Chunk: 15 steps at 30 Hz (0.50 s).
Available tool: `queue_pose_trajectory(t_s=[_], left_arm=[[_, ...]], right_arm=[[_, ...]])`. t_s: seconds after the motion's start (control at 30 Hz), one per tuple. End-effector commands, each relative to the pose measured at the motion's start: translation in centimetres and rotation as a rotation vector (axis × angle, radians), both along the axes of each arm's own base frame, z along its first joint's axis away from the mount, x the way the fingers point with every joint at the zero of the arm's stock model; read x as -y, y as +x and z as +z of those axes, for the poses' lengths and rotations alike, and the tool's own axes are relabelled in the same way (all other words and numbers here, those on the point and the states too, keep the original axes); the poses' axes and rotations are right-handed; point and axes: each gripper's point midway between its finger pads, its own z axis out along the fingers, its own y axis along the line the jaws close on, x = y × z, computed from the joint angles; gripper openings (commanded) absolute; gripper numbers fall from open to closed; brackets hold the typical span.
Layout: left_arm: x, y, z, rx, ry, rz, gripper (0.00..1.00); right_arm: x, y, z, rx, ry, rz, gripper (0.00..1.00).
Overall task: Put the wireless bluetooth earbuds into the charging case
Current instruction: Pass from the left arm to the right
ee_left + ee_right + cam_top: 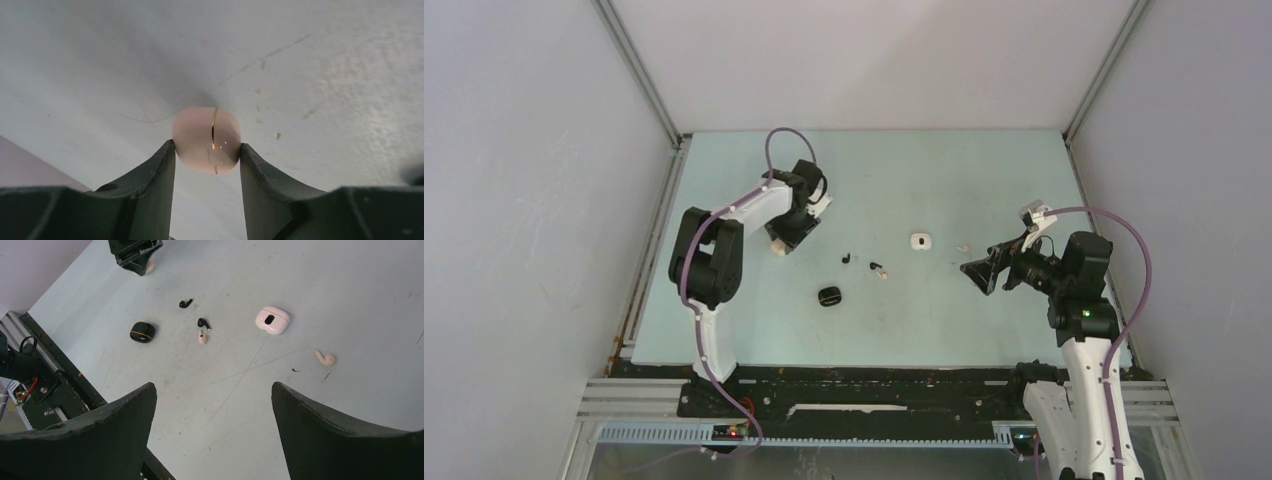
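1. The black charging case (142, 332) lies closed on the worktop (754, 330), nearest the arm bases and left of centre.
2. The right gripper (212, 386) hangs above the right side of the worktop. Its fingers (115, 430) are spread wide and released, with nothing between them.
3. Three earbuds lie just beyond the black charging case.
   - The left black earbud (186, 303) lies apart from the other two.
   - The right black earbud (203, 323) lies just beside the first beige earbud (202, 337), which is on its near side.
4. The second beige earbud (325, 358) lies alone further right, between the white charging case (272, 320) and the right gripper.
5. The white charging case sits right of centre, with a dark oval mark facing up. No earbud is seated in it.
6. The left gripper (206, 146) points down at the left of the worktop. Its fingers (160, 170) are clenched on the beige charging case (200, 130), one pressing each side. A gold seam runs across the case. Contact between this case and the worktop cannot be confirmed.
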Motion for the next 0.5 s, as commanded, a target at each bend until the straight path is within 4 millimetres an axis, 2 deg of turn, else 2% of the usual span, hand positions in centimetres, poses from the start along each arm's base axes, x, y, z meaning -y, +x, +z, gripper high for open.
queue_pose_trajectory(t_s=[0.0, 0.1, 0.27, 0.47], left_arm=[[3.0, -0.3, 6.0, 0.141, -0.057, 0.011, 0.35], [6.5, -2.1, 7.6, 0.145, -0.153, -0.052, 0.35], [14.6, -5.7, 10.0, 0.131, -0.433, -0.188, 0.32], [23.1, -11.2, 9.9, -0.019, -0.735, -0.360, 0.31]], right_arm=[[0.1, 0.3, 0.2, 0.031, -0.002, 0.011, 0.87], [0.3, 0.3, 0.1, 0.033, -0.008, 0.003, 0.87], [0.0, 0.1, 0.0, 0.041, 0.004, 0.034, 0.86], [-1.4, -0.7, 0.3, 0.062, 0.039, 0.157, 0.82]])
